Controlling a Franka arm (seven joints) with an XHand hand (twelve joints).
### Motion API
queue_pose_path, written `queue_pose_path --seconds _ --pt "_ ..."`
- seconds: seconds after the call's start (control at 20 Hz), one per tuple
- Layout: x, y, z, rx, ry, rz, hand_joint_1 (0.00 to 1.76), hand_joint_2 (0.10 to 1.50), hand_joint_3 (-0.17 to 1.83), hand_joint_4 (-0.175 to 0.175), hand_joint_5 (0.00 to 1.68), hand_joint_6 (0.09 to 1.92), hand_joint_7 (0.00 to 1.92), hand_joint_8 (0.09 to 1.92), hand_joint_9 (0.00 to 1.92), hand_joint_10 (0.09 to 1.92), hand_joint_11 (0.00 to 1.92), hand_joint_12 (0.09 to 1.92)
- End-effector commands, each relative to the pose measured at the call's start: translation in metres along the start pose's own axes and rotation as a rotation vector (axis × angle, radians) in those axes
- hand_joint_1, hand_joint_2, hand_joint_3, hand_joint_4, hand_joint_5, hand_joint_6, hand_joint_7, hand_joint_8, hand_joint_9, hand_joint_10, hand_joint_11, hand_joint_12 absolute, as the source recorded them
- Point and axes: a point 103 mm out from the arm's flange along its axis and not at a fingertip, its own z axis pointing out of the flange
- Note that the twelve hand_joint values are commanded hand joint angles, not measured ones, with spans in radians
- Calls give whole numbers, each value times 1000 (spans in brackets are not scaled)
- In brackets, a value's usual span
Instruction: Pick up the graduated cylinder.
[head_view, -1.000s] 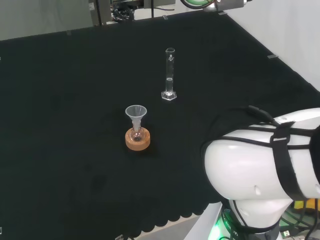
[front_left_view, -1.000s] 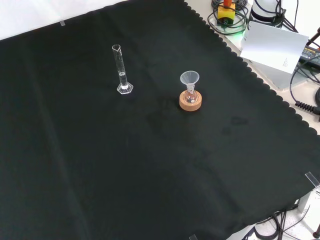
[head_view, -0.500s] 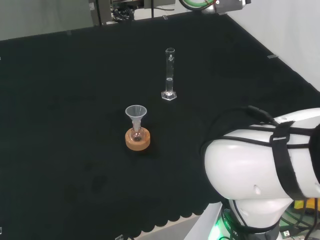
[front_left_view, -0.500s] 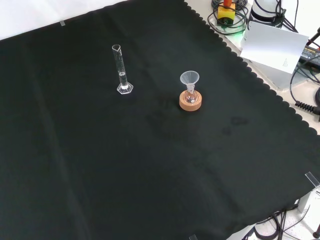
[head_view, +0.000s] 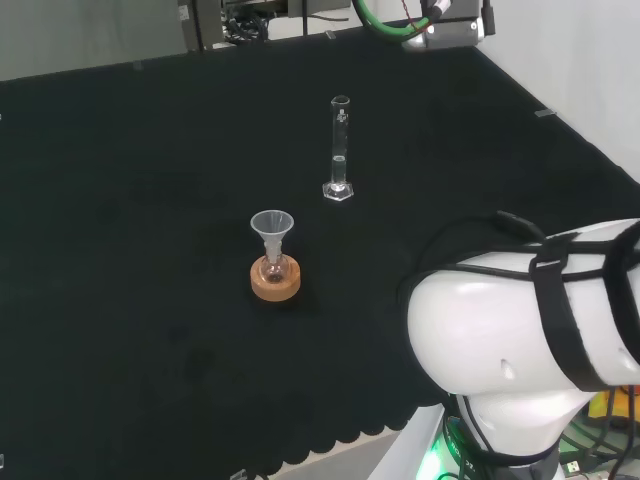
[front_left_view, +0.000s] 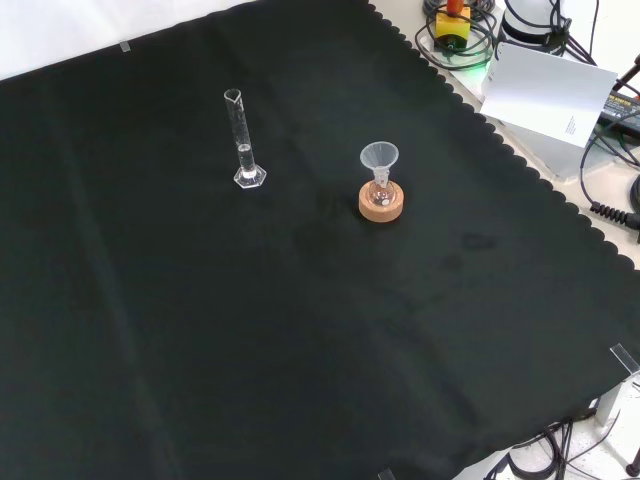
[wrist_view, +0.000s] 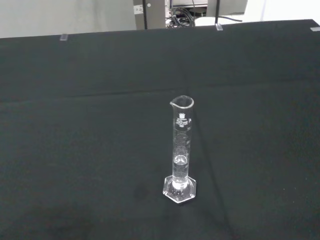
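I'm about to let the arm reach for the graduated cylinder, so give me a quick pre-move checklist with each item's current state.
1. Graduated cylinder upright on its hexagonal base: ok.
2. Cylinder free of contact, nothing touching it: ok.
3. Clear gap between the cylinder and the funnel on the cork ring: ok; they stand apart in head and front views.
4. Black cloth around the cylinder's base free of clutter: ok.
5. Wrist camera faces the cylinder: ok.
6. Hand's fingers open for the grasp: cannot tell.
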Motion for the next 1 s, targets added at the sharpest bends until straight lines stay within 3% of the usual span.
queue_pose_path --seconds 0.05,0.4,0.7,1.0 --pt "-19 23 24 -1 45 33 29 1370 38 -35 289 87 11 430 135 674 0 1342" --pt "-42 66 51 -93 89 18 117 1336 24 -50 355 87 93 550 258 698 29 1410" --pt "-66 97 72 -94 135 7 186 1317 16 -60 400 87 141 618 324 701 80 1408" --pt "-74 117 95 -71 197 1 263 1273 -5 -62 406 87 152 639 335 693 86 1407"
